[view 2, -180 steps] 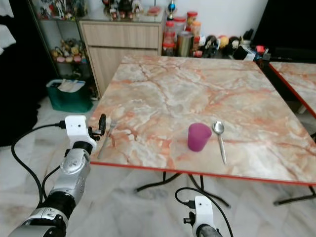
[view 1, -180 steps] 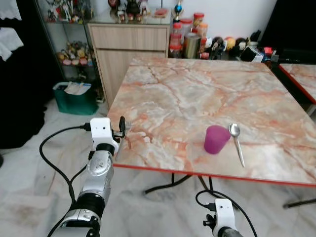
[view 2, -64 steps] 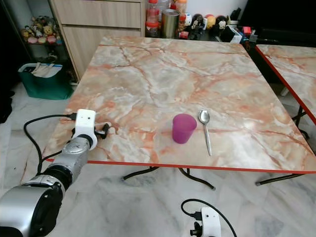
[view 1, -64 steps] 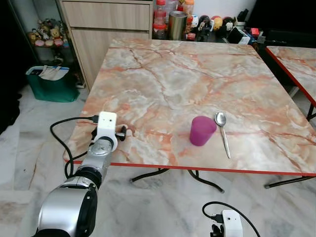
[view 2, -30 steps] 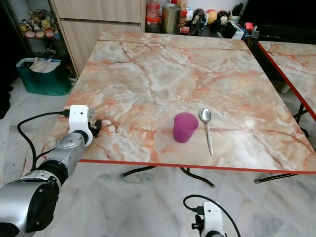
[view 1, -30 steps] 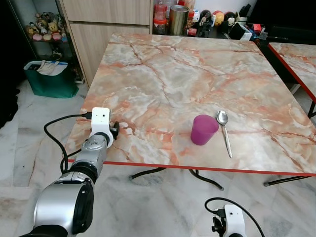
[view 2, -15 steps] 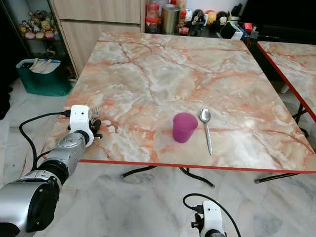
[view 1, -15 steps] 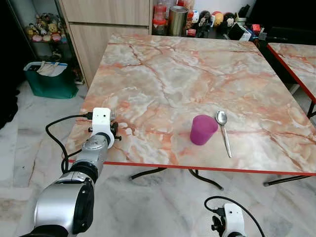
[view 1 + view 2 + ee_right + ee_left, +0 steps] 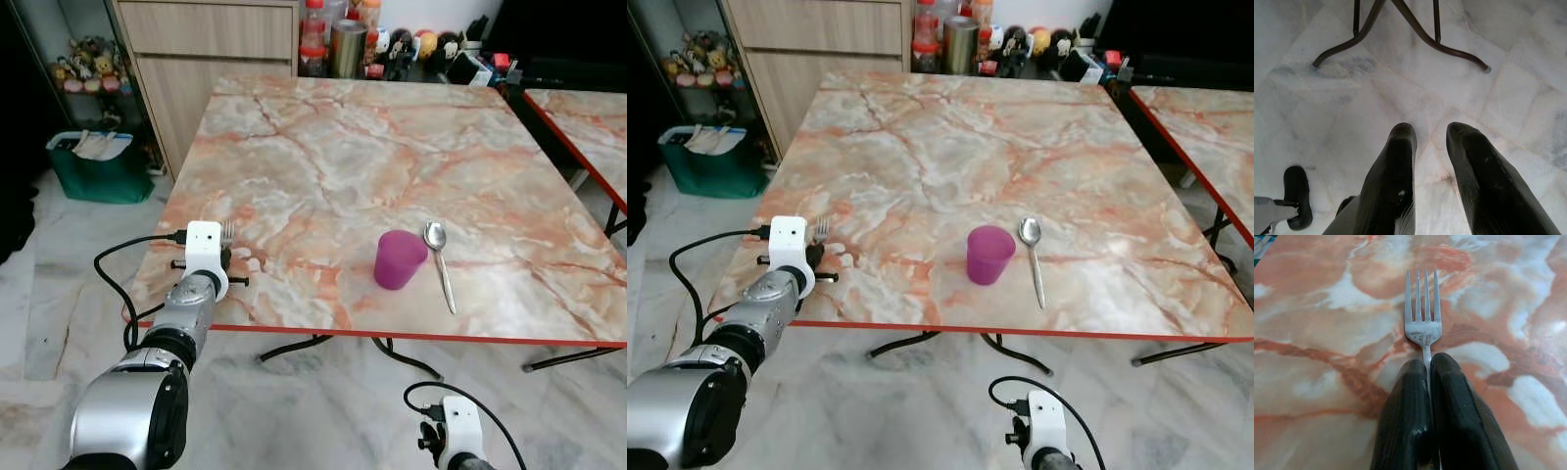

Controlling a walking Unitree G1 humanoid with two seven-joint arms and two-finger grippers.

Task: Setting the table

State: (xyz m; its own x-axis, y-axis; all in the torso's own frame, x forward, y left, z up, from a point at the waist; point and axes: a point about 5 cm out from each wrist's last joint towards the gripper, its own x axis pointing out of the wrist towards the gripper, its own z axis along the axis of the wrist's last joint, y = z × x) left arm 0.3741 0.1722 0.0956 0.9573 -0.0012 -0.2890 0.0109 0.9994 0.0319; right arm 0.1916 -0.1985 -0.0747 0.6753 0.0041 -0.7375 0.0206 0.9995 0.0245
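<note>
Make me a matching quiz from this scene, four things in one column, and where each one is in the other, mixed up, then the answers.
Things
1. fork
2. spoon
3. purple cup
4. green bin

Places
A. on the floor beside the table
B. pinched in the left gripper
C. lying just right of the cup
D. standing near the table's front edge

Pairs: 1-B, 2-C, 3-D, 4-A

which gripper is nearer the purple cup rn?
Left. The left gripper is over the table's near-left edge, holding the fork, left of the purple cup. The right gripper hangs below table level, over the floor.
</note>
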